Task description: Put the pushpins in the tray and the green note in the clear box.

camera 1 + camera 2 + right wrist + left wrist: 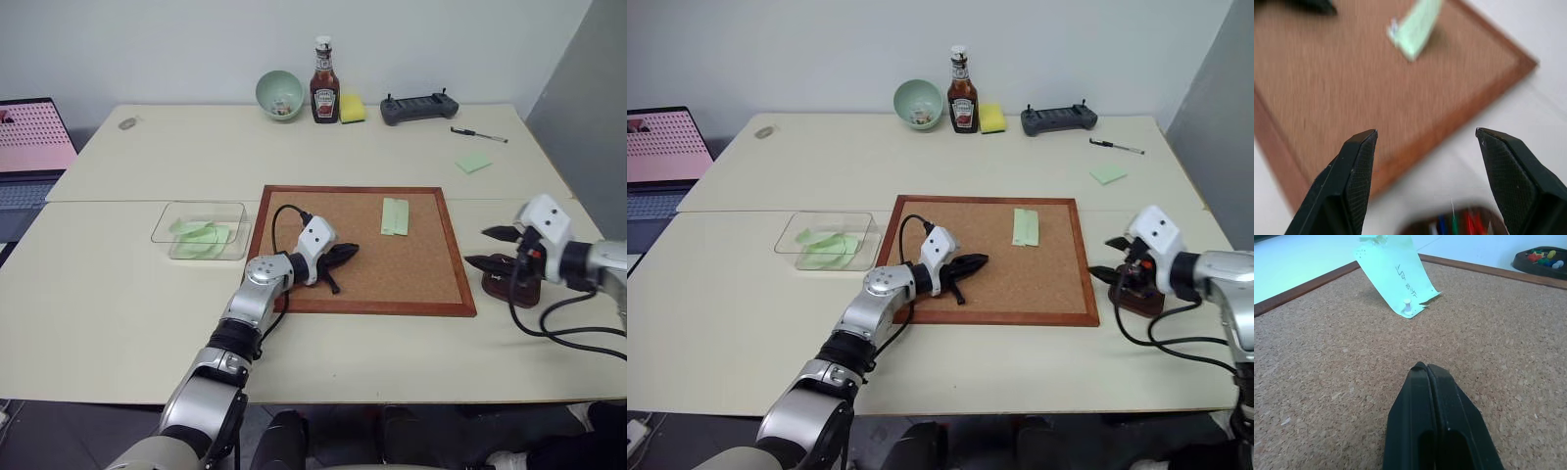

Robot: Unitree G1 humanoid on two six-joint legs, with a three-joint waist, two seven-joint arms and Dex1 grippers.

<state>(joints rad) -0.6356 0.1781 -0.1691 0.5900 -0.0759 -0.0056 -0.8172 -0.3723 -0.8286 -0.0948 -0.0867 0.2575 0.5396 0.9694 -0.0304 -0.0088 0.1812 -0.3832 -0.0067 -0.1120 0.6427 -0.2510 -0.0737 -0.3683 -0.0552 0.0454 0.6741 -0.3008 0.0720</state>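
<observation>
The green note (395,216) sits curled up on the cork board (411,279), toward its far right part, with one white pushpin (1407,306) stuck through its near end (faint handwriting shows on the paper). The left gripper (345,255) rests on the cork nearer the left side, fingers pressed together and empty. Over to the right, the tray (1136,298) sits on the table just beside the board's frame, coloured pins (1457,225) inside, and the right gripper (1422,142) hangs above it, fingers spread wide. The clear box (200,230) waits left of the board, green slips in it.
</observation>
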